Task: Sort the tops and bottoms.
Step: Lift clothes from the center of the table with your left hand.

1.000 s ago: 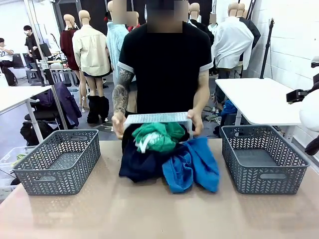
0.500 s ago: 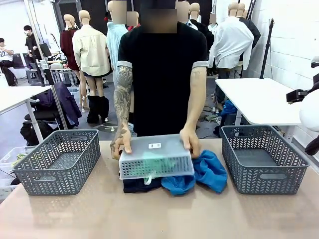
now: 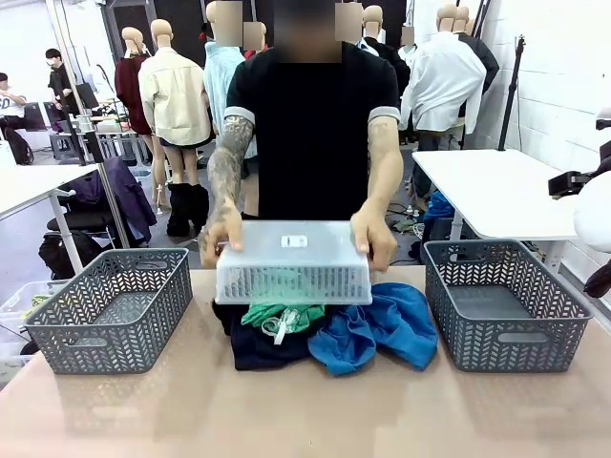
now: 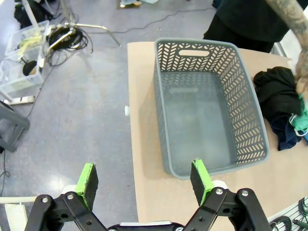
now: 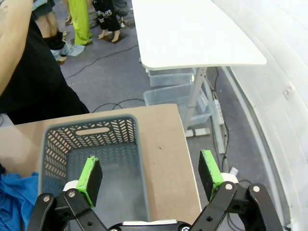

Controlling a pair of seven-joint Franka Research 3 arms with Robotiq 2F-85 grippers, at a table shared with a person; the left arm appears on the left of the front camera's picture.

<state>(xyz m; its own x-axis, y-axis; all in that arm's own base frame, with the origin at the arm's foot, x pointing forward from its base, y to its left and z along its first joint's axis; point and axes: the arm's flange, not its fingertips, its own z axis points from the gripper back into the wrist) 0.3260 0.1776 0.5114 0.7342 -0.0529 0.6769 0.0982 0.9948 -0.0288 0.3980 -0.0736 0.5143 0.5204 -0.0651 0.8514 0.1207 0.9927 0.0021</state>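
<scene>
A heap of garments lies at the table's middle: an emerald green one (image 3: 283,316) on top, a navy one (image 3: 263,349) below it, a black one (image 3: 225,317) at its left edge and a bright blue one (image 3: 377,329) on the right. The person's hands hold an upturned white lattice basket (image 3: 293,261) just above the heap. In the left wrist view the black garment (image 4: 274,86) and a bit of green (image 4: 302,121) show beyond the basket. My left gripper (image 4: 144,180) hangs open high, short of the left grey basket (image 4: 207,103). My right gripper (image 5: 151,178) hangs open to the right of the right grey basket (image 5: 91,159).
Two empty grey lattice baskets stand on the table, one at the left (image 3: 115,307) and one at the right (image 3: 504,303). A white side table (image 3: 496,186) stands beyond the right basket. The person stands at the table's far edge.
The person tipped the white basket over the clothes, then lifted it off upside down. The garments now lie loose on the table. Neither gripper moved.
</scene>
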